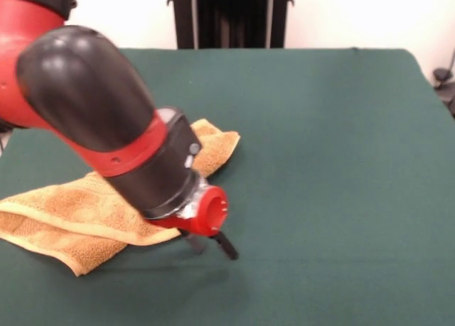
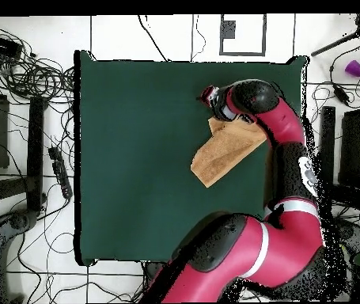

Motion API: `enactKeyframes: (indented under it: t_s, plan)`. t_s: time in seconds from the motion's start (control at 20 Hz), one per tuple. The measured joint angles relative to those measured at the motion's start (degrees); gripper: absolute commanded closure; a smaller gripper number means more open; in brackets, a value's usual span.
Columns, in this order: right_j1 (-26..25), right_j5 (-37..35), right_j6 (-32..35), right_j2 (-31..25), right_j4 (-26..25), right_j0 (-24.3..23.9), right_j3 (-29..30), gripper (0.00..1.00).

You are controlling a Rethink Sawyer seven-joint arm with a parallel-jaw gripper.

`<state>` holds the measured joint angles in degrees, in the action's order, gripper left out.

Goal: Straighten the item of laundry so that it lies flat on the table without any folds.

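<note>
Fingers [image 1: 212, 245] are hovering spread and empty over the table [image 1: 334, 148]; the folded towel [image 1: 67, 219] is lying just behind them — better pinching one loose corner only.

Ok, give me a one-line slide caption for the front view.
Robot gripper open just above the green table, beside a still-rumpled orange towel.

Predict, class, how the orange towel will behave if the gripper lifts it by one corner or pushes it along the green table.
The towel is already folded and rumpled, so it is probably floppy and would drape from a lifted corner. Its looped terry on the felt-like table suggests that it would bunch up rather than slide. The gripper is off the cloth.
</note>
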<state>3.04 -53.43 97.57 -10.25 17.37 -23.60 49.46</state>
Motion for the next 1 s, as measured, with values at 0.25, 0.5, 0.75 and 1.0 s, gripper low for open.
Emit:
enactKeyframes:
  t_s: [0.25,0.5,0.75,1.0]
  plan:
    - [1.3,0.66,0.0,-0.01,-0.1,1.52,2.66,0.0]
    - [2.59,0.32,0.0,0.0,-0.11,2.05,3.78,0.0]
    - [5.14,-1.87,0.0,0.31,-0.14,2.05,4.3,0.0]
    - [7.81,-5.38,0.0,1.1,-0.29,1.67,4.89,0.0]
